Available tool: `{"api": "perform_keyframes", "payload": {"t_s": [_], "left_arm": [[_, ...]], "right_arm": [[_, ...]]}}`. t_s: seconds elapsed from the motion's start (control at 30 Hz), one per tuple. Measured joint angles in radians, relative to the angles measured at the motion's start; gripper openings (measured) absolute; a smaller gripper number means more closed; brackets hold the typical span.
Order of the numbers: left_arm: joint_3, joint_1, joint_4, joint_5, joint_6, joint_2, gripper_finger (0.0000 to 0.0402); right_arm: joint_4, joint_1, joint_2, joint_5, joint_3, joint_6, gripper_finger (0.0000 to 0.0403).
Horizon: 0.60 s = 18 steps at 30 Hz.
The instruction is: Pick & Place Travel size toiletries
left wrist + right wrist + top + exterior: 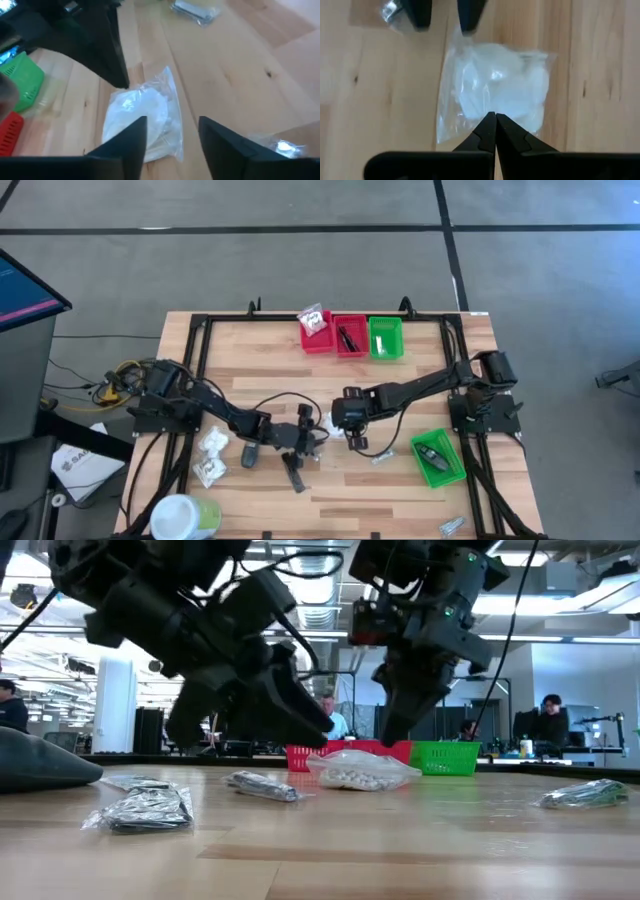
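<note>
A clear packet [495, 102] of white items is seen lying flat on the bench [400, 500], near its middle, between the two hands. The right hand [495, 131] is positioned just above one edge of the packet, its fingers pressed together and nothing pinched. The left hand [172, 142] is positioned at the opposite side, fingers spread, with the packet ahead of them. Other packets [210, 455] are noted near the left arm. Red and green bins [352, 336] are set at the far edge.
</note>
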Motion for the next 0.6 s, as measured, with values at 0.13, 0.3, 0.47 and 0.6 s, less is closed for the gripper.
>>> {"api": "perform_keyframes", "payload": {"t_s": [0.13, 0.3, 0.47, 0.6], "left_arm": [[0.028, 0.000, -0.004, 0.000, 0.000, 0.040, 0.0210], [0.037, 0.000, -0.011, 0.000, 0.000, 0.052, 0.0216], [0.037, 0.000, -0.023, -0.006, 0.000, 0.052, 0.0192], [0.037, 0.003, -0.030, -0.026, -0.007, 0.052, 0.0164]], "right_arm": [[-0.017, -0.006, 0.000, 0.000, -0.004, 0.014, 0.0000], [-0.012, -0.026, 0.017, 0.000, -0.004, 0.025, 0.0000], [-0.014, -0.038, 0.049, -0.007, -0.005, 0.026, 0.0000], [-0.018, -0.039, 0.046, -0.011, -0.005, 0.033, 0.0000]]}}
